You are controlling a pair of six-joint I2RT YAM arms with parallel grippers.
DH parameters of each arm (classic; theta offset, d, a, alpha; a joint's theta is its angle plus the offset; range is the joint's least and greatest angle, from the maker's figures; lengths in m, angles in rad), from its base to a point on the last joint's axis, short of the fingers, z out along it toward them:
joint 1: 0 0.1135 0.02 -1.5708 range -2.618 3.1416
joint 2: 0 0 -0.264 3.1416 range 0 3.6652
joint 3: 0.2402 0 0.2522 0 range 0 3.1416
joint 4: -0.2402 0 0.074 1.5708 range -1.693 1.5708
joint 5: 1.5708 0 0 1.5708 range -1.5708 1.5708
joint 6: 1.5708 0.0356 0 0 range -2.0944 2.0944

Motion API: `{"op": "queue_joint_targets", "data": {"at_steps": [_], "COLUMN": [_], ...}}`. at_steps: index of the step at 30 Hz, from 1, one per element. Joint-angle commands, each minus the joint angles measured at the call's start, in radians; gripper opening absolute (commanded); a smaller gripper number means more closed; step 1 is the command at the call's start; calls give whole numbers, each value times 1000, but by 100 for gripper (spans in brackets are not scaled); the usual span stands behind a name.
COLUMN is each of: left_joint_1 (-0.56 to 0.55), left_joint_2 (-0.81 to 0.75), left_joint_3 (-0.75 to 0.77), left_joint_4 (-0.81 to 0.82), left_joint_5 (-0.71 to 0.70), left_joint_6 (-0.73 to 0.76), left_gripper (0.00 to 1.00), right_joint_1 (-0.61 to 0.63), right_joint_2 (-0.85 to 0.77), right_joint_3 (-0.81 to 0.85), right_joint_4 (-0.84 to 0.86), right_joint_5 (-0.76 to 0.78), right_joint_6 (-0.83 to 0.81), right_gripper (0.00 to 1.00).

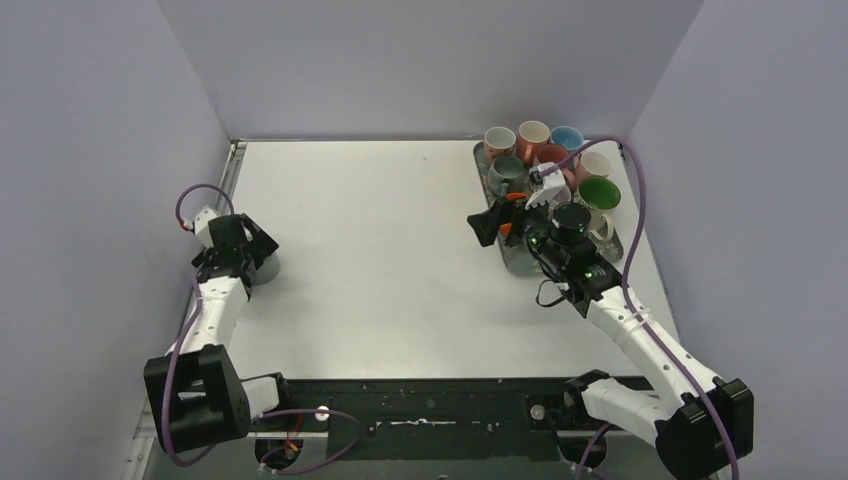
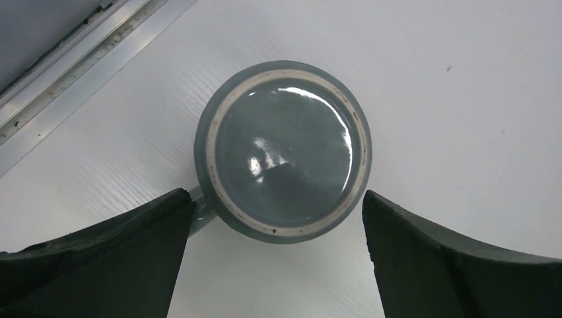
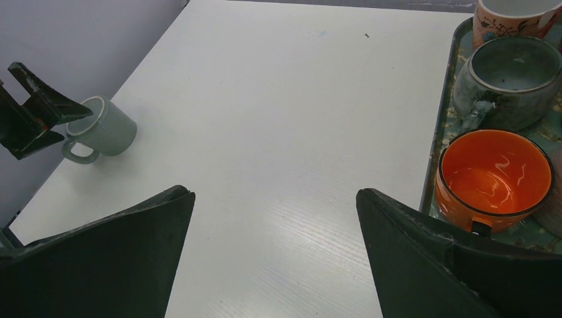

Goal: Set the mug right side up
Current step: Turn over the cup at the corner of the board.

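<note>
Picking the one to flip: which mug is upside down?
The grey-blue mug alone by the left gripper, base up; the other mugs sit mouth-up on the tray.

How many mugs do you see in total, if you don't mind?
10 visible: one upside-down grey-blue ceramic mug under the left tool; nine in the dark tray at right: salmon, peach, blue, grey, red-brown, cream, green, orange, pale pink. The right arm may hide more.

— What kind of place are you working in?
— You are running a robot lab cell: plain grey walls point(image 1: 90, 150) are boxing in a white table point(image 1: 400, 250), the left arm point(image 1: 215, 310) and right arm point(image 1: 640, 335) are standing bolted at its near edge, and purple cables point(image 1: 645, 200) are trailing.
</note>
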Motion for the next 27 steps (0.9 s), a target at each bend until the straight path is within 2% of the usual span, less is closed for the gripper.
{"op": "queue_joint_targets", "data": {"at_steps": [1, 10, 14, 20, 23, 27], "left_joint_1": [3, -23, -84, -266, -291, -296], "left_joint_2": [-53, -49, -55, -30, -11, 1], "left_joint_3": [-36, -60, -54, -8, 16, 25], "left_joint_4": [82, 43, 43, -36, -84, -111], "left_joint_5": [125, 217, 236, 79, 22, -15], "left_joint_6": [7, 2, -20, -124, -154, -160], "left_gripper": [97, 92, 88, 84, 82, 72], "right_joint_1": [6, 3, 1, -1, -2, -2], "right_joint_2": [-28, -28, -34, -40, -42, -49], "right_joint_3": [21, 23, 21, 20, 18, 15], "right_joint_4": [24, 25, 25, 26, 26, 21], "right_joint_5": [26, 34, 41, 40, 31, 29], "right_joint_6": [-13, -13, -13, -8, -5, -1], "right_gripper": [100, 100, 100, 100, 100, 100]}}
